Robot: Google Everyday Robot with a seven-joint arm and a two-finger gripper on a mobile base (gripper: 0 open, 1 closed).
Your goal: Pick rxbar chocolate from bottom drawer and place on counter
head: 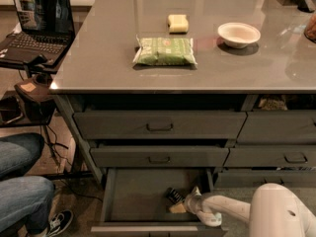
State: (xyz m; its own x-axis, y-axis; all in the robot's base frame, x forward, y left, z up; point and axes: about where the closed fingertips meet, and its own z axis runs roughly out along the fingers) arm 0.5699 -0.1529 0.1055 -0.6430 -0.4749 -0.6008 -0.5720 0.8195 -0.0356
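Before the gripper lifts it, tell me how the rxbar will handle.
The rxbar looks small and flat beside the gripper in the drawer, so it is probably light. Being flat, it should slide rather than roll or tip. Its dark wrapper may be slick, so it could slip.
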